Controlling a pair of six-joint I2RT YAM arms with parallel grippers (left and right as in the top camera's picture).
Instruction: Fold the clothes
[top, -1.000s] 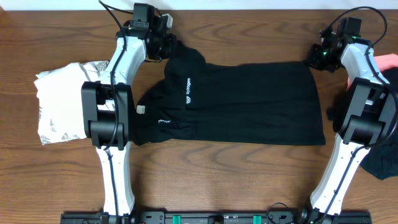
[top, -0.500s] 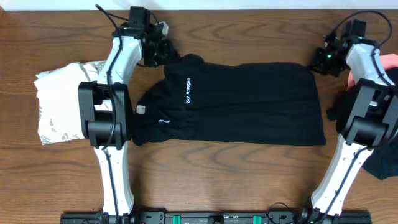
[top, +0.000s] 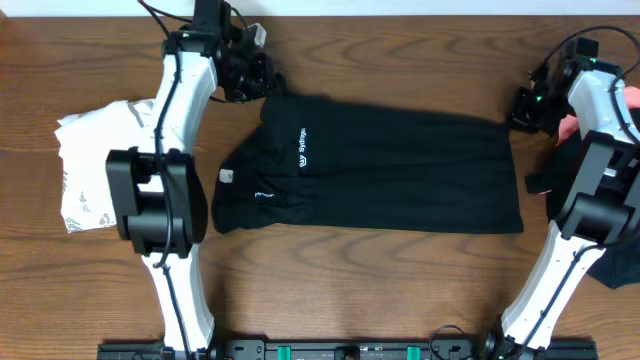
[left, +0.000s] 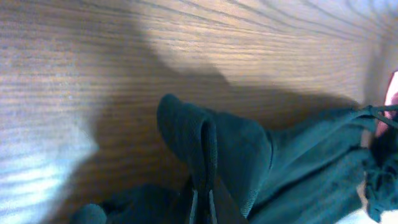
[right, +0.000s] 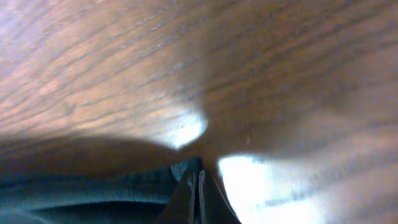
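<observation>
Overhead first: a black shirt (top: 400, 170) lies spread flat across the middle of the table (top: 380, 290), its small white logo (top: 302, 150) near its left end; the left gripper (top: 262, 80) sits at the shirt's far-left corner, where the cloth is drawn up into a point toward it; the right gripper (top: 520, 108) sits at the far-right corner, against the shirt's edge. A white printed garment (top: 95, 165) lies crumpled to the left, partly under the left arm and apart from the shirt; a pink piece (top: 632, 100) shows at the right edge behind the right arm, and another dark garment (top: 615, 265) lies near the right arm's lower part.

Next, the left wrist view: the fingers (left: 214, 210) are pressed together on an upright fold of the black cloth, which rises in a rounded hump just past the tips; the rest of the cloth trails off to the right over the wood.

Last, the right wrist view: the fingers (right: 185, 199) are closed tight, pinching the very corner of the black fabric; the cloth runs away to the left along the bottom of the frame, with bare wood beyond.
</observation>
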